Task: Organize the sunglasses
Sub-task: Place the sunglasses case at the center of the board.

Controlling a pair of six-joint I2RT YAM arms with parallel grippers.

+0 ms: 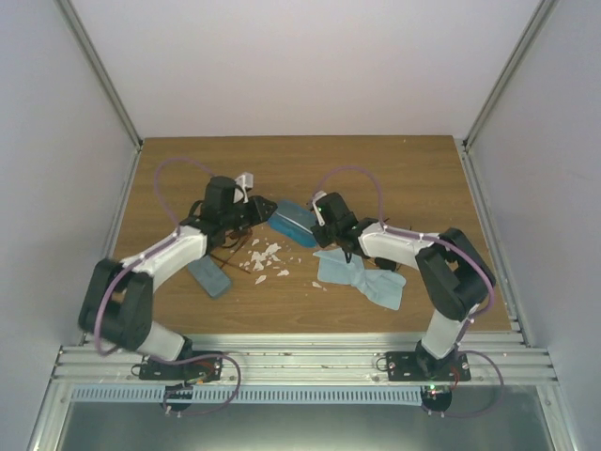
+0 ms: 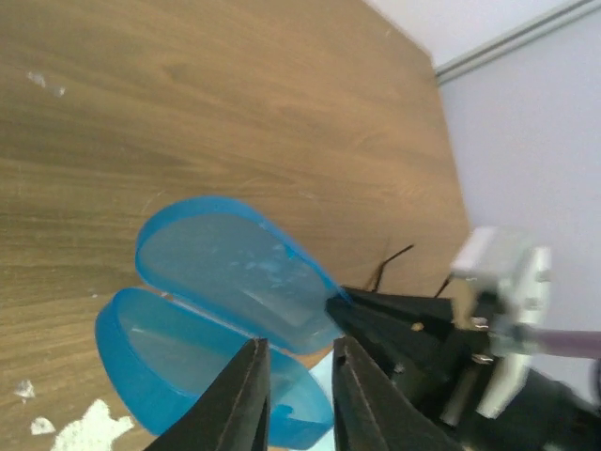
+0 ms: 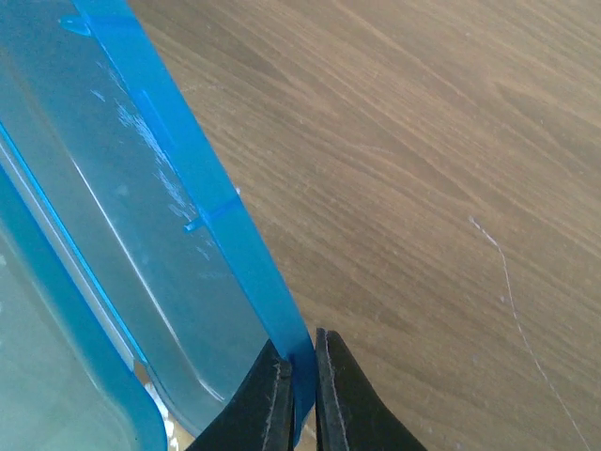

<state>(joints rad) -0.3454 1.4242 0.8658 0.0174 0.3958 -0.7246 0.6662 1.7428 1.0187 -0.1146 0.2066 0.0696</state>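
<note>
The right gripper [image 3: 300, 362], at 3 o'clock of the blue case [image 1: 293, 224], pinches its lid [image 3: 160, 244] edge. The left gripper [image 2: 300, 352], at 9 o'clock, holds nothing yet. Hazard: the thin lid may slip free and shut.

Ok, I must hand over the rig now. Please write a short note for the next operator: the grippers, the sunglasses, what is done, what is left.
Right gripper: shut on the lid edge of the blue oval case, holding it open.
Left gripper: jaws closing in the air by the case; nothing held yet.
Sunglasses: no pair is clearly visible; what shows of both shells looks empty.
Also: grey-blue rectangular case by the left arm, light blue cloth by the right arm.
Done: oval case is open.
To do: find both pairs and store them.
</note>
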